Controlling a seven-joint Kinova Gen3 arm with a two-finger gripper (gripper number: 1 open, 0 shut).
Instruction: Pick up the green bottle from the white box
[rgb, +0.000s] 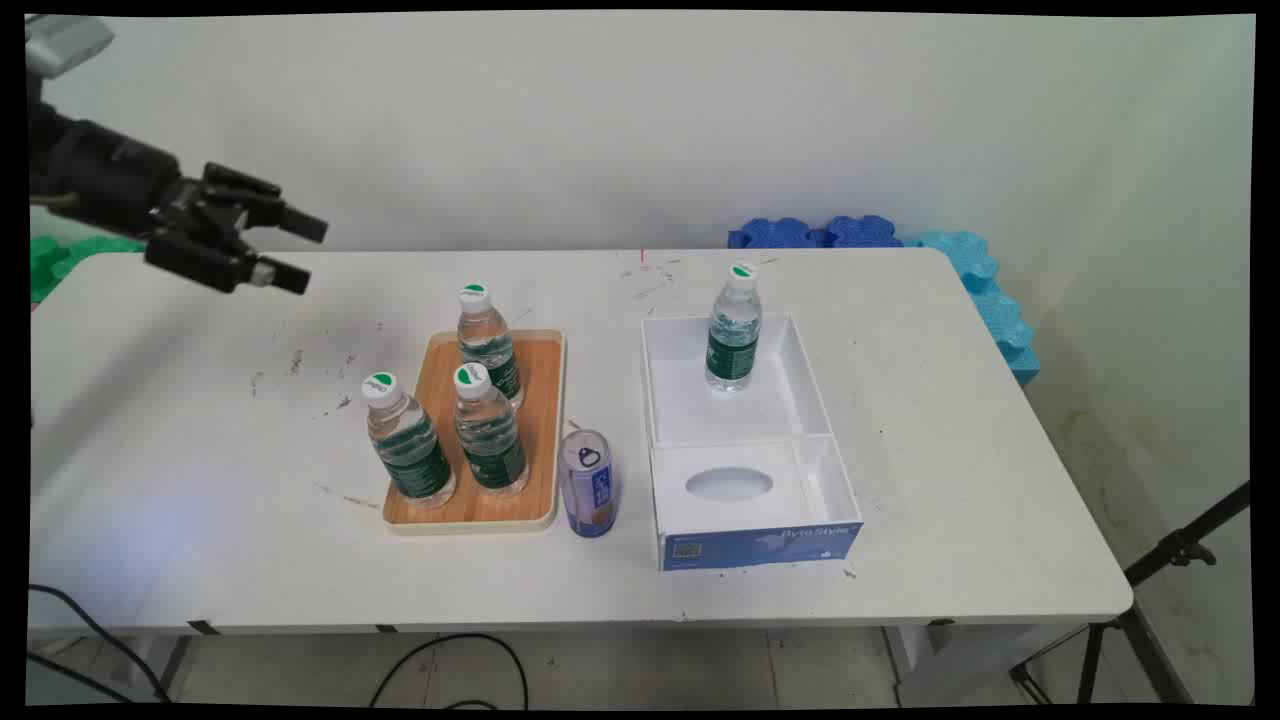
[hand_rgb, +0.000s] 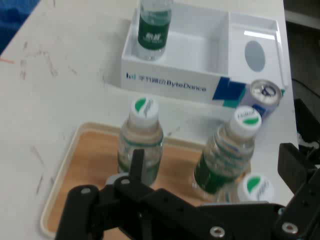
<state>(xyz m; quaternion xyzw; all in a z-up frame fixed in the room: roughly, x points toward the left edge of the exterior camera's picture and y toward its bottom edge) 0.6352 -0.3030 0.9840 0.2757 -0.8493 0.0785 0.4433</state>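
Tool (rgb: 300, 252) hangs in the air over the far left part of the surface (rgb: 200, 480), its two black fingers spread apart with nothing between them. It touches nothing; the things nearest it are the bottles on the tray, off to its right and nearer the front.

Nearest the front edge stands a purple can (rgb: 587, 483), upright, just beside the tray's right front corner and between the tray and the box. Beside it on the right is a white box (rgb: 745, 430) with a blue printed front. Its near compartment holds a white insert with an oval hole; its far, larger compartment holds one upright water bottle (rgb: 734, 327) with a green label and a white cap.

Left of the can lies a wooden tray (rgb: 540, 420) with a pale rim. Three bottles of the same kind stand upright on it: one at the front left (rgb: 405, 440), one just right of it near the middle (rgb: 488, 430), and one at the back (rgb: 487, 340).

From the hand view the tray's bottles sit close below the tool, with the box and the can beyond them.

Past the far right corner of the surface, blue foam pieces (rgb: 960, 265) rest against the white wall (rgb: 640, 120). Something green (rgb: 60, 260) shows at the far left behind the arm.
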